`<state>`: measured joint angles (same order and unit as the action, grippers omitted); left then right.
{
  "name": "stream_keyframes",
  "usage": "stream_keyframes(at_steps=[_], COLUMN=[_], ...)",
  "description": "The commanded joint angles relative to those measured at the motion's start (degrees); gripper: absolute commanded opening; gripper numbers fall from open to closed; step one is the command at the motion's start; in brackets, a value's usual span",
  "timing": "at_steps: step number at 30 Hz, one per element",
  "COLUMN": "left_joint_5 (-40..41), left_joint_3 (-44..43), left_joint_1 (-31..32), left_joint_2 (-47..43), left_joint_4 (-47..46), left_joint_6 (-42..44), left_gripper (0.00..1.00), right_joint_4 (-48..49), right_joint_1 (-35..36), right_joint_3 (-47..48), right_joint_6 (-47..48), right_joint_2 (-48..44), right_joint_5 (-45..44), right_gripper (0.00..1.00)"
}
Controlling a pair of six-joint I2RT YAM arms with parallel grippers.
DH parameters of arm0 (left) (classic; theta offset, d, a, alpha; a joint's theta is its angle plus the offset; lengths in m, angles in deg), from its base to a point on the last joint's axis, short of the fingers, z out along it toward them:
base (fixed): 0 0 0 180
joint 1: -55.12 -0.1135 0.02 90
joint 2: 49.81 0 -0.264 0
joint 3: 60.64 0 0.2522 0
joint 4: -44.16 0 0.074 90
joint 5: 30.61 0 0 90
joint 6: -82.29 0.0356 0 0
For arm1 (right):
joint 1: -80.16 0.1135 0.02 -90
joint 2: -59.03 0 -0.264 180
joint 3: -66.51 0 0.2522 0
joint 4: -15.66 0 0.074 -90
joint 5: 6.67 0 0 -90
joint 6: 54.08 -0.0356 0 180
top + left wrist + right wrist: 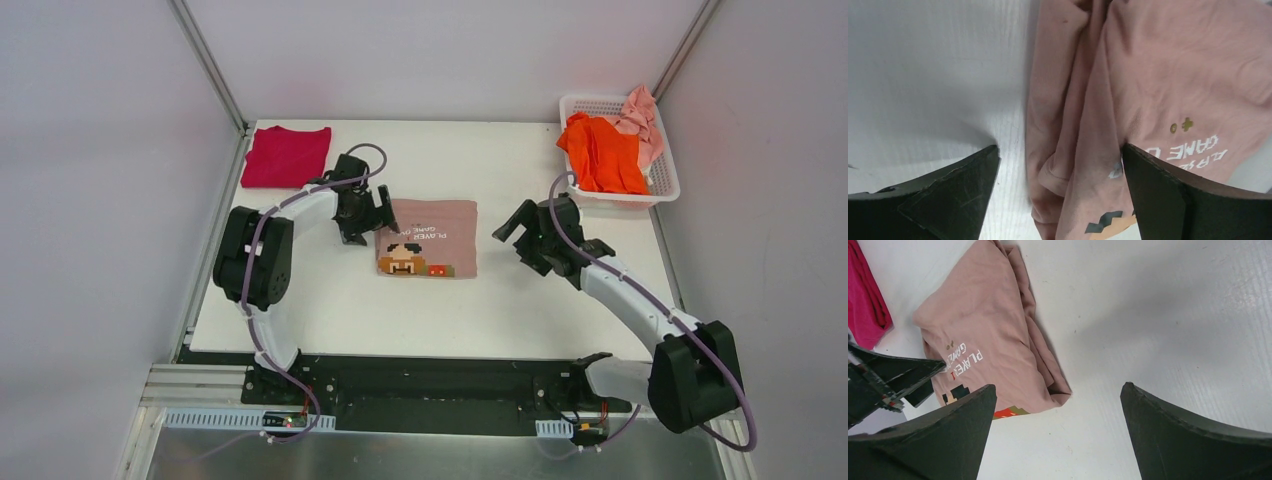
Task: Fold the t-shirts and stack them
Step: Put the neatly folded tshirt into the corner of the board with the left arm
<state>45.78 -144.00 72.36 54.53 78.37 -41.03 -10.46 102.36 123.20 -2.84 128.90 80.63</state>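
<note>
A dusty-pink beige t-shirt [428, 238] lies folded into a rectangle mid-table, its pixel print facing up. My left gripper [365, 225] hangs open over its left edge. In the left wrist view the bunched folds of that edge [1073, 125] lie between the spread jaws [1060, 150], ungripped. My right gripper [515, 232] stands open just right of the shirt, over bare table [1058, 387]; the shirt's near corner [998, 340] is just ahead. A crimson-magenta t-shirt [286, 156] lies folded at the far left corner. Orange [602, 152] and pale pink [640, 118] t-shirts sit crumpled in the basket.
The white lattice basket [668, 190] stands at the far right corner of the white table [500, 310]. Grey enclosure walls and metal posts close in the table on the left, back and right. My left gripper's finger [898, 375] shows in the right wrist view.
</note>
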Motion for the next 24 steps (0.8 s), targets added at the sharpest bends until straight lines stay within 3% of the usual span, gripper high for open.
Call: stream_keyframes(at_steps=[1,12,15,18,24], left_joint_5=[-3.37,-0.47,1.82,6.17,22.96], left_joint_3=[-1.54,-1.04,-2.42,-4.25,-11.6], left_joint_1=[0.43,6.92,8.28,9.22,10.06], left_joint_2=[3.51,7.16,8.65,9.8,8.96], left_joint_4=[0.18,-0.49,-0.41,0.59,6.69], left_joint_6=[1.41,0.88,0.89,1.68,10.44], left_gripper=[0.93,0.51,0.32,0.0,0.0], right_joint_4=[-1.07,-2.85,-3.52,-4.15,-4.75], right_joint_1=[0.61,0.66,0.61,0.65,0.65], right_joint_3=[-0.6,-2.32,-2.44,-2.95,-3.63], right_joint_6=[-0.04,0.21,0.63,1.07,2.72], right_joint_2=[-3.88,-6.35,-6.94,-8.18,-10.73], right_joint_5=[-3.41,-5.58,-6.0,-7.3,-10.44], right_gripper=[0.99,0.99,0.99,0.99,0.99])
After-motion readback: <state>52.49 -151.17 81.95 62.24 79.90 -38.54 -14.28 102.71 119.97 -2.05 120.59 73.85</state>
